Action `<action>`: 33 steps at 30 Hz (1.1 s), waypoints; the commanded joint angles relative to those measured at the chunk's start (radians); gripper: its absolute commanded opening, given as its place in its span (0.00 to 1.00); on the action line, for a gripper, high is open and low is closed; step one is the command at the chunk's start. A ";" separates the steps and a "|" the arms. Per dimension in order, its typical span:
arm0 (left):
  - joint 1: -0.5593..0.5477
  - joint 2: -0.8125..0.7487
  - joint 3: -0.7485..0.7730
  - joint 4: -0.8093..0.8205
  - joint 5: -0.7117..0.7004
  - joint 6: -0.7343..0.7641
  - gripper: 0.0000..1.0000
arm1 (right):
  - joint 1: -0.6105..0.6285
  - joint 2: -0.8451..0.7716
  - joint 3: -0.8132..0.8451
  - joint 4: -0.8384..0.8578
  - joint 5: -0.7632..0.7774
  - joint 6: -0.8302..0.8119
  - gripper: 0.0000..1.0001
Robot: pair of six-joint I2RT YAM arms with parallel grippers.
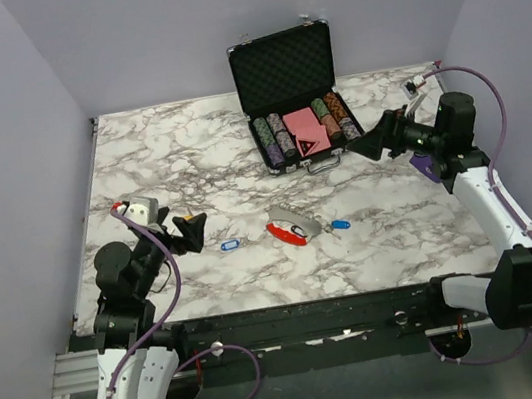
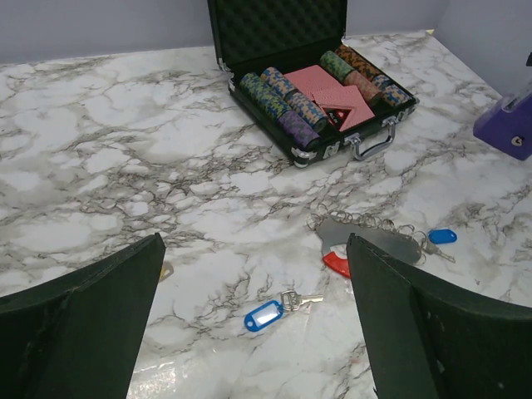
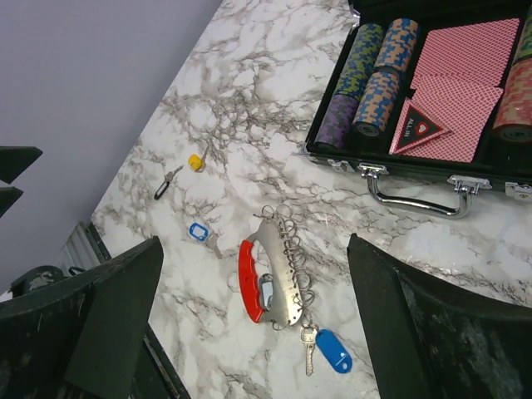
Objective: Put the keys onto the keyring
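Note:
The keyring (image 1: 288,226), a red and silver loop with several small wire rings, lies flat near the table's middle front. It also shows in the right wrist view (image 3: 283,278) and the left wrist view (image 2: 370,235). A blue-tagged key (image 1: 339,224) lies at its right end (image 3: 332,349). Another blue-tagged key (image 1: 229,246) lies loose to its left (image 2: 264,315). A yellow-tagged key (image 3: 196,162) lies further left. My left gripper (image 1: 190,232) is open and empty, left of the loose blue key. My right gripper (image 1: 365,143) is open and empty, high at the right.
An open black case (image 1: 292,104) of poker chips and red cards stands at the back centre, with its metal handle (image 3: 416,199) facing the keyring. A purple part (image 2: 507,125) sits at the right edge. Grey walls enclose the marble table (image 1: 189,161).

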 commanded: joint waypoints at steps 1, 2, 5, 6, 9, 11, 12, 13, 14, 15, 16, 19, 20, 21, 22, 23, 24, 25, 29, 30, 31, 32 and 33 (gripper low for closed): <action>0.005 -0.003 0.006 0.020 0.042 -0.010 0.99 | 0.001 -0.010 0.014 0.027 0.013 0.009 1.00; 0.005 -0.003 0.006 0.020 0.045 -0.013 0.99 | 0.002 -0.002 0.018 0.027 -0.027 -0.027 1.00; 0.005 -0.003 0.006 0.023 0.067 -0.016 0.99 | 0.005 0.031 0.030 -0.008 -0.203 -0.192 1.00; 0.007 -0.005 0.009 0.025 0.070 -0.020 0.99 | 0.014 0.045 0.050 -0.103 -0.239 -0.287 1.00; 0.007 -0.005 0.009 0.023 0.068 -0.028 0.99 | 0.123 0.094 0.135 -0.361 -0.164 -0.562 1.00; 0.007 -0.002 0.011 0.018 0.061 -0.028 0.99 | 0.250 0.125 0.168 -0.471 -0.043 -0.711 1.00; 0.007 0.003 0.012 0.017 0.052 -0.027 0.99 | 0.321 0.148 0.182 -0.536 -0.002 -0.771 1.00; 0.007 0.003 0.014 0.008 0.045 -0.027 0.99 | 0.390 0.168 0.194 -0.573 0.026 -0.829 1.00; 0.007 0.003 0.015 -0.001 0.038 -0.025 0.99 | 0.453 0.197 0.208 -0.614 0.029 -0.883 1.00; 0.007 0.001 0.017 -0.008 0.030 -0.025 0.99 | 0.505 0.231 0.221 -0.648 0.022 -0.946 1.00; 0.005 -0.003 0.015 -0.017 0.022 -0.020 0.99 | 0.572 0.270 0.244 -0.682 0.035 -0.983 1.00; 0.005 -0.028 0.011 -0.043 -0.039 -0.013 0.99 | 0.770 0.378 0.307 -0.681 0.197 -1.011 1.00; 0.005 -0.034 0.011 -0.051 -0.068 -0.010 0.99 | 0.821 0.402 0.318 -0.653 0.254 -1.012 1.00; 0.005 -0.048 0.011 -0.058 -0.108 -0.008 0.99 | 0.872 0.425 0.321 -0.604 0.322 -0.999 1.00; 0.005 -0.057 0.012 -0.066 -0.157 -0.008 0.99 | 0.907 0.444 0.321 -0.552 0.377 -0.976 1.00; 0.005 -0.072 0.017 -0.075 -0.231 -0.011 0.99 | 0.926 0.473 0.326 -0.500 0.411 -0.953 1.00; 0.005 -0.086 0.017 -0.086 -0.301 -0.019 0.99 | 0.935 0.501 0.344 -0.471 0.423 -0.933 0.97; 0.005 -0.104 0.014 -0.092 -0.357 -0.017 0.99 | 0.942 0.543 0.378 -0.461 0.431 -0.919 0.93; 0.005 -0.173 -0.003 -0.078 -0.456 -0.005 0.99 | 0.969 0.665 0.462 -0.438 0.457 -0.916 0.79; 0.005 -0.193 -0.006 -0.074 -0.465 -0.004 0.99 | 0.975 0.683 0.467 -0.418 0.466 -0.919 0.77; 0.005 -0.201 -0.008 -0.068 -0.473 -0.002 0.99 | 0.979 0.694 0.469 -0.401 0.463 -0.925 0.74; 0.007 -0.215 -0.008 -0.068 -0.485 -0.004 0.99 | 0.985 0.706 0.467 -0.382 0.456 -0.934 0.73; 0.007 -0.225 -0.008 -0.068 -0.501 -0.002 0.99 | 0.989 0.714 0.465 -0.363 0.456 -0.933 0.73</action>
